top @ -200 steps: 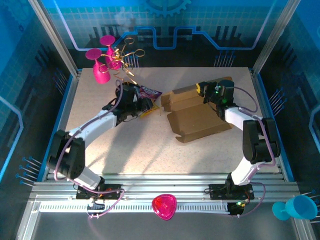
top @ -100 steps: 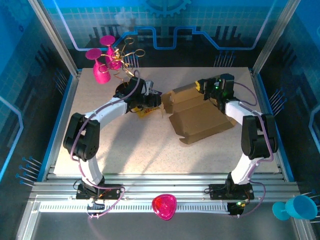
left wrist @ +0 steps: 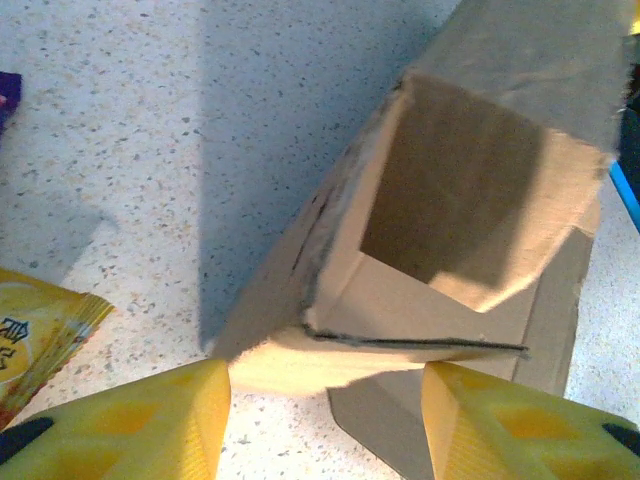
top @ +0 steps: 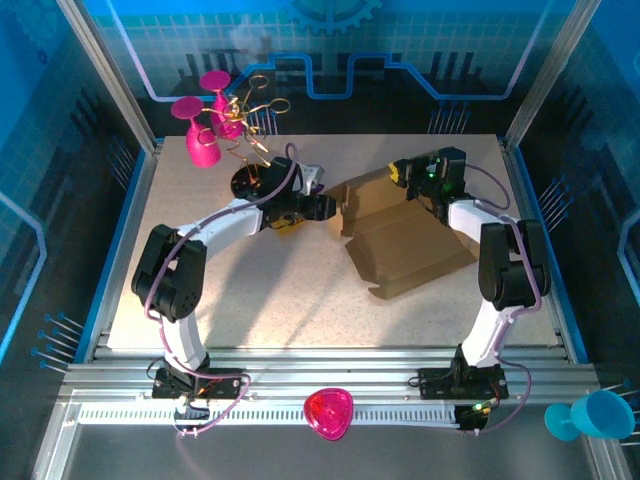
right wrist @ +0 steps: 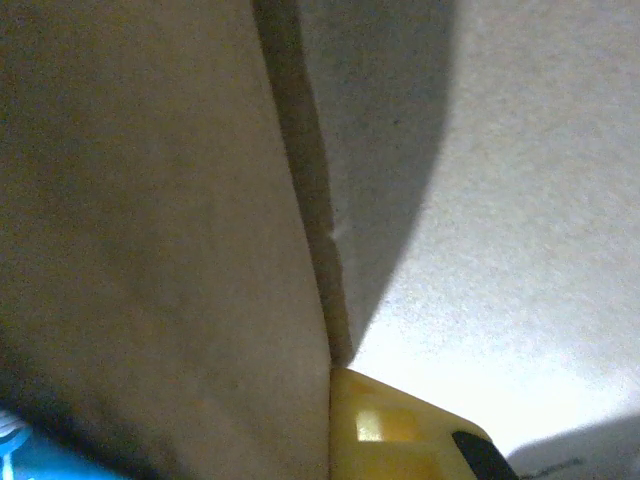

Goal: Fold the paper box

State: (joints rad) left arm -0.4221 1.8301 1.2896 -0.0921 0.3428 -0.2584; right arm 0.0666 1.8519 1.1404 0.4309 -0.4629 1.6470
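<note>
The paper box (top: 405, 245) is a brown cardboard sheet lying right of the table's centre, its far wall raised. In the left wrist view its left end (left wrist: 450, 230) stands up as an open corner with folded side walls. My left gripper (top: 325, 207) is at that left end. It is open, with both yellow fingers (left wrist: 150, 420) raised over the table and the box corner just ahead of the gap (left wrist: 325, 420). My right gripper (top: 428, 178) is at the box's far edge. One yellow finger (right wrist: 400, 430) presses against a cardboard panel (right wrist: 150, 220), and the gripper (right wrist: 332, 385) is shut on that panel.
A purple and a yellow snack packet (top: 290, 222) lie under my left wrist (left wrist: 40, 330). Two pink goblets (top: 200, 140) and a gold wire piece (top: 250, 105) stand at the back left. A pink heart-shaped dish (top: 328, 413) and a blue cup (top: 598, 415) sit off the table's front.
My left arm has swung right from the snack packets to the box's left end, and its jaws have widened. The box has shifted slightly right. The right gripper kept its hold.
</note>
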